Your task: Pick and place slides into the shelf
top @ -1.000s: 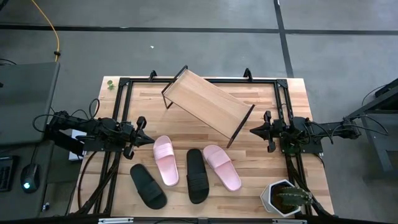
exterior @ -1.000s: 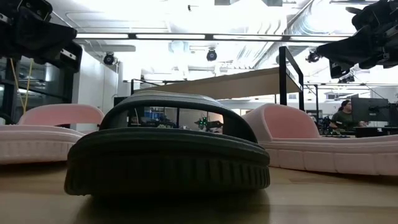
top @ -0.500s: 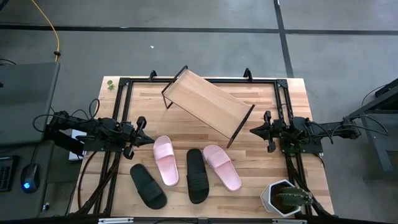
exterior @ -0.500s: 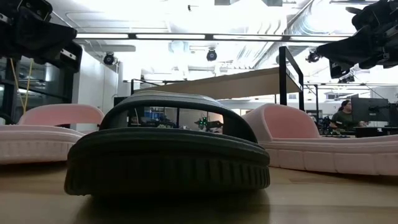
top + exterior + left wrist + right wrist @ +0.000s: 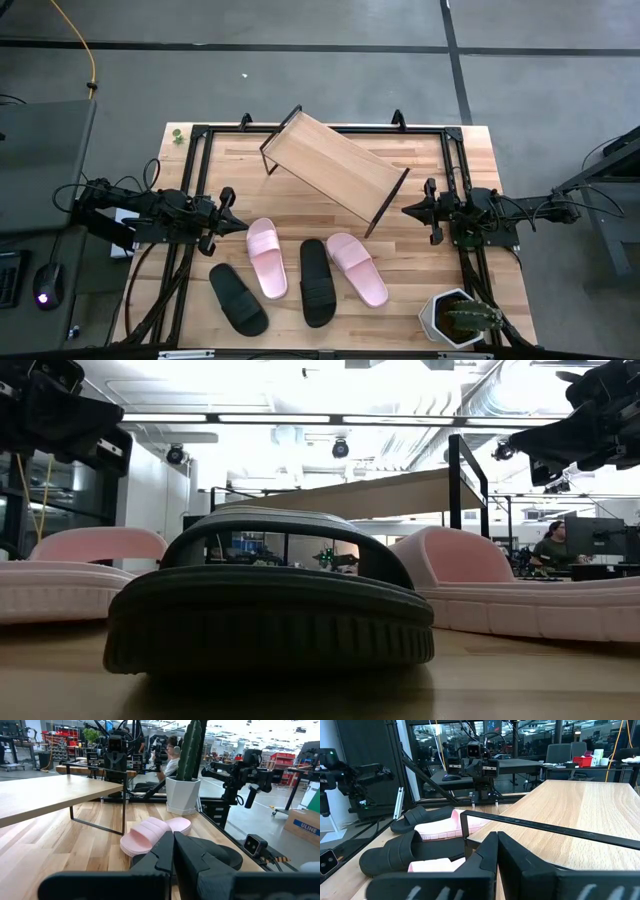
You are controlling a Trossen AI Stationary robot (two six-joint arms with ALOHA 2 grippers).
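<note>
Slides (image 5: pixel 300 277), four, lie on the table (image 5: pixel 420 240) between both parked arms, shelf (image 5: pixel 332 168) just beyond. Left gripper (image 5: pixel 238 224) and right gripper (image 5: pixel 408 210) are pressed together, empty. Risk: a descent without parting fingers would shove a slide aside.

Four slides (image 5: pixel 300 275) (two pink, two black) lie before the empty slanted shelf (image 5: pixel 333 167).

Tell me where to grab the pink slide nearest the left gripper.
Probably the wide strap of that pink slide, coming down from above: it lies flat and sole-down on the table, so the raised strap gives the left gripper an edge to close on.
</note>
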